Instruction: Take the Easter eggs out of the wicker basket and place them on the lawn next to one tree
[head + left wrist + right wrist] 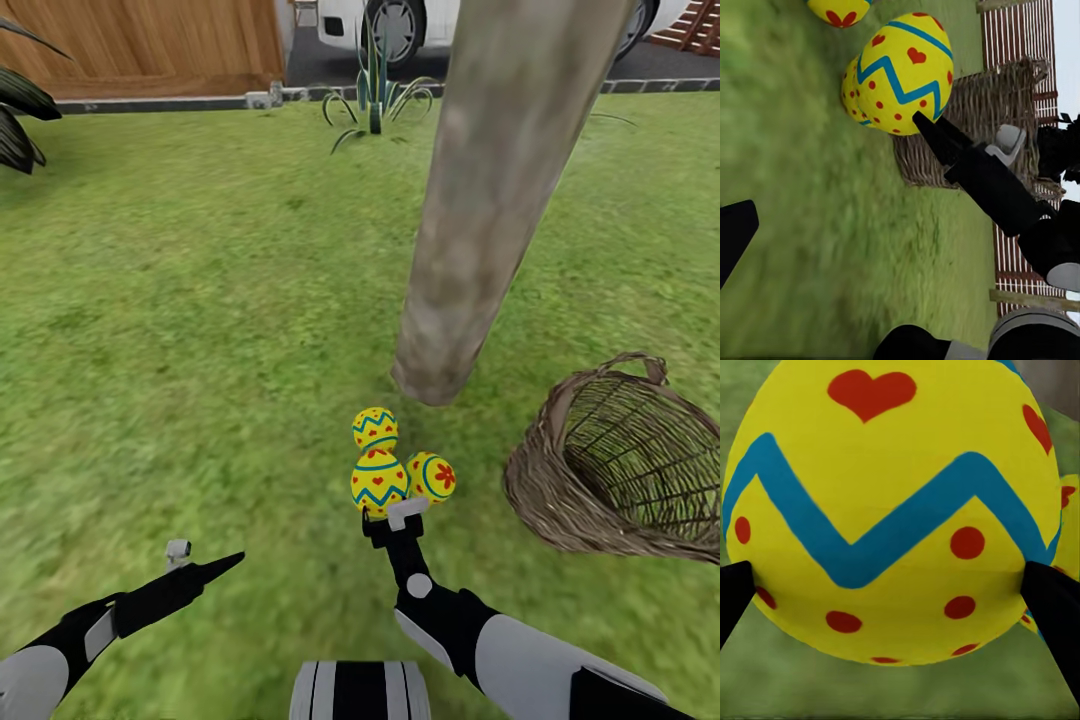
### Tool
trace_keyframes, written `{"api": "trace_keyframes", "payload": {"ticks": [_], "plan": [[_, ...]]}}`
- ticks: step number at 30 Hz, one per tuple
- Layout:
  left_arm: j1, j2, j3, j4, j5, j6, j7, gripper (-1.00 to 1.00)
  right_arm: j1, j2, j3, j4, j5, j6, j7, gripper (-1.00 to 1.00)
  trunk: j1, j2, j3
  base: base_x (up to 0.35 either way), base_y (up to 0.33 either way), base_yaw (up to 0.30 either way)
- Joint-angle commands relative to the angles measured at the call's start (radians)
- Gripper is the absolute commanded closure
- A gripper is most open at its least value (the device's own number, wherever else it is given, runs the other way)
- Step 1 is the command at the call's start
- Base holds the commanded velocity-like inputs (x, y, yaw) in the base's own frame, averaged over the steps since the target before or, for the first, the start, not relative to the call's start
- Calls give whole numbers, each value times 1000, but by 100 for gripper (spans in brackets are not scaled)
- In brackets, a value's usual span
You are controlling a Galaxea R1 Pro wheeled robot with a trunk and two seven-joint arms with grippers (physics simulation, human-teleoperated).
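Lower centre, the right gripper (383, 512) is clamping its fingers on a yellow zigzag-banded heart egg (379, 481) beside the grey-brown trunk (480, 230), left gripper (205, 570) hanging with fingers wide apart.

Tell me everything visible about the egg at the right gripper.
The nearest egg is yellow with a blue zigzag band, red hearts above it and red spots below. It looks smooth and glossy, unbroken. It sits low over the lawn near the base of the tree, close beside two other eggs. The right gripper has a dark fingertip against each side of it; whether it rests on the grass cannot be told.
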Motion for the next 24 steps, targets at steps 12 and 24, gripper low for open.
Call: {"api": "trace_keyframes", "payload": {"ticks": [12, 24], "plan": [[0, 1, 5, 0, -3, 11, -2, -100, -1, 0, 9, 0, -8, -5, -5, 100, 5, -3, -47, 0, 0, 0], [0, 1, 5, 0, -3, 11, -3, -100, -1, 0, 9, 0, -8, -5, -4, 100, 10, -5, -86, 0, 0, 0]]}}
